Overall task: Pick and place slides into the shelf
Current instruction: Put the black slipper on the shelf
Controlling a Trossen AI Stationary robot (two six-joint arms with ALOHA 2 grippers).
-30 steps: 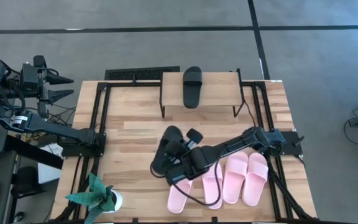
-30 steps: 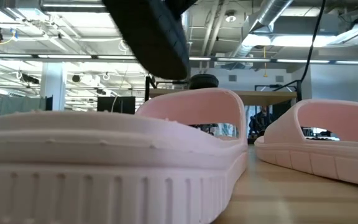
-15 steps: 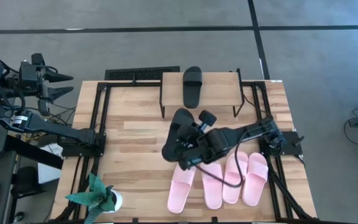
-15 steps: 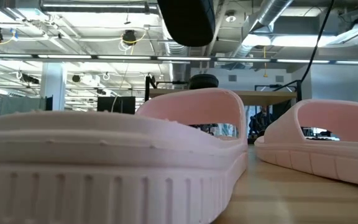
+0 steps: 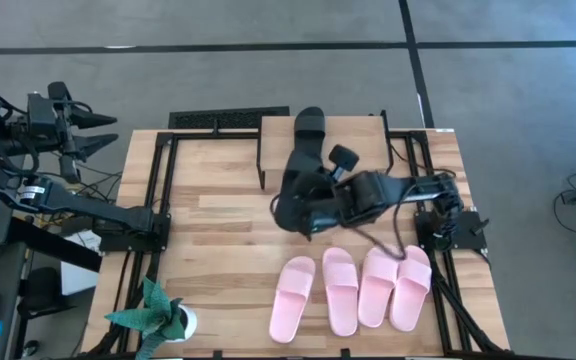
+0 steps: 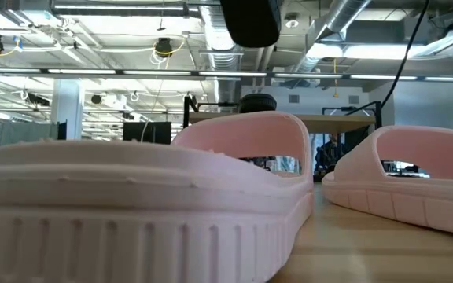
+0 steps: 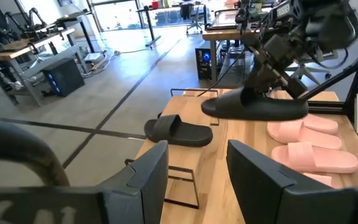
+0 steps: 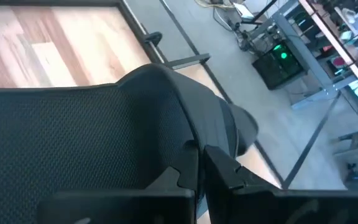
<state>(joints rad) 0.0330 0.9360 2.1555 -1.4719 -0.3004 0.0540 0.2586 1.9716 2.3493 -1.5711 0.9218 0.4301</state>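
One black slide [image 5: 309,124] lies sole-down on the shelf [image 5: 353,140] at the table's far side. The second black slide [image 7: 253,109] hangs in the air just in front of the shelf, with my right gripper [image 8: 199,163] shut on it. Several pink slides [image 5: 353,290] lie side by side on the table's near right. My left gripper [image 7: 194,174] waits open beyond the table's far left corner, touching nothing. My right gripper pinches the black slide's strap [image 8: 190,134] between its two fingers, at the strap's edge. The fingers [image 7: 267,73] come slanting down from above and from the table's right. The slide is lifted clear of the table and roughly level, sole down.
A small potted plant [image 5: 158,318] stands at the near left corner. Black frame rails [image 5: 163,190] run along the table's left and right sides. Bare wood lies left of the held slide. The low view is mostly filled by the nearest pink slide [image 6: 132,212].
My right gripper has risen and gone toward the table's far edge and the shelf, rolling its wrist, still shut on the black slide. The slide has come from beside the pink slides to just in front of the shelf and has turned only slightly.
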